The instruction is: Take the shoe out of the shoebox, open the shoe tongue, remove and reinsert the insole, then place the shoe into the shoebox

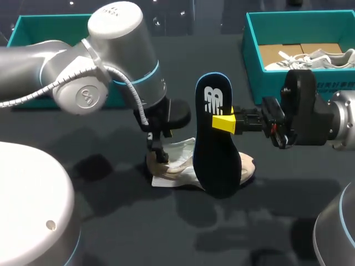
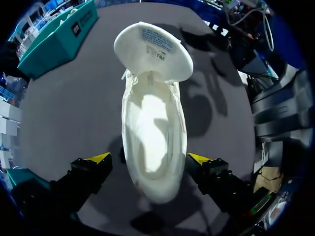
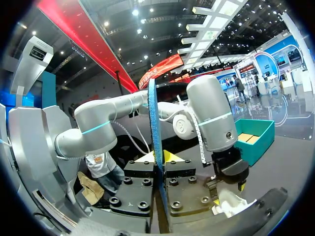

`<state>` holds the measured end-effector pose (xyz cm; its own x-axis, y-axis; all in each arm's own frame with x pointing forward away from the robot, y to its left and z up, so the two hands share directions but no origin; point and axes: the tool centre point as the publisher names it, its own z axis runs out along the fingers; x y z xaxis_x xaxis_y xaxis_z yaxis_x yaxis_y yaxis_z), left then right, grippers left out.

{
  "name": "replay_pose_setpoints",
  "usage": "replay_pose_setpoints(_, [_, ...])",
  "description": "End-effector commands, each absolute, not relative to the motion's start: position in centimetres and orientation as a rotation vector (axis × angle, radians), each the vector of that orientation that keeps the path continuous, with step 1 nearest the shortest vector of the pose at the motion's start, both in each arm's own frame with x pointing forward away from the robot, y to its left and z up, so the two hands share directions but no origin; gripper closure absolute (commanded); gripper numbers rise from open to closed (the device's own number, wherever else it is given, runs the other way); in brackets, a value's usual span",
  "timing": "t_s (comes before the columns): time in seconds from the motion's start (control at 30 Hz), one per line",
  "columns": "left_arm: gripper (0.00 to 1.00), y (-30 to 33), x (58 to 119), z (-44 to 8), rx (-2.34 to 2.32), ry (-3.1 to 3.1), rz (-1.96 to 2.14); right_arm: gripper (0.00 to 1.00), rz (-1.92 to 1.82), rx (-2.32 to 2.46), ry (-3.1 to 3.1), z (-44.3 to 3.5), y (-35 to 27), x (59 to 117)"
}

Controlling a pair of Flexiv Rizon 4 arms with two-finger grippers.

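On the dark table [image 1: 111, 221], toward the near middle, a pale shoe [image 1: 172, 169] lay on its sole, heel to the left and toe to the right. Its tongue [image 2: 152, 51] was folded forward over the toe, leaving the mouth wide open and bare inside. The left gripper [image 1: 158, 155] hung over the heel with its fingers spread on either side of it. One fingertip stood clear of the shoe, so it gripped nothing.

High above the table, a dark insole [image 1: 213, 138] hung nearly upright, its lower end well clear of the shoe. The right gripper [image 1: 223, 123] came in from the right and pinched it flat-on near its upper part.

At the far right sat a teal shoebox [image 1: 252, 66] with a second shoe [image 1: 316, 58] inside.

The insole looked ready for reinsertion. To do it well, the lower end should be tipped into the mouth and slid toward the toe. The left gripper should close on the heel first, so the shoe does not skid.
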<state>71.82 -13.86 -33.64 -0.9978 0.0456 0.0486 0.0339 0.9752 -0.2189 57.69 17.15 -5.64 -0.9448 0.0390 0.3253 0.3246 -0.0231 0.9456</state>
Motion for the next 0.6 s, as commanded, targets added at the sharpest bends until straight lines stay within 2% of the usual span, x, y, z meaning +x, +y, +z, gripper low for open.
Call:
replay_pose_setpoints(0.03, [0.0, -14.8, 72.4, -33.1, -0.056, -3.084, 0.322, 1.0, -2.078, -0.39, -2.042, -5.7, 17.3, 57.7])
replay_pose_setpoints(0.6, [0.01, -18.9, 75.0, -35.2, -0.066, -3.097, 0.3, 1.0, -2.078, -0.39, -2.042, -5.7, 17.3, 57.7])
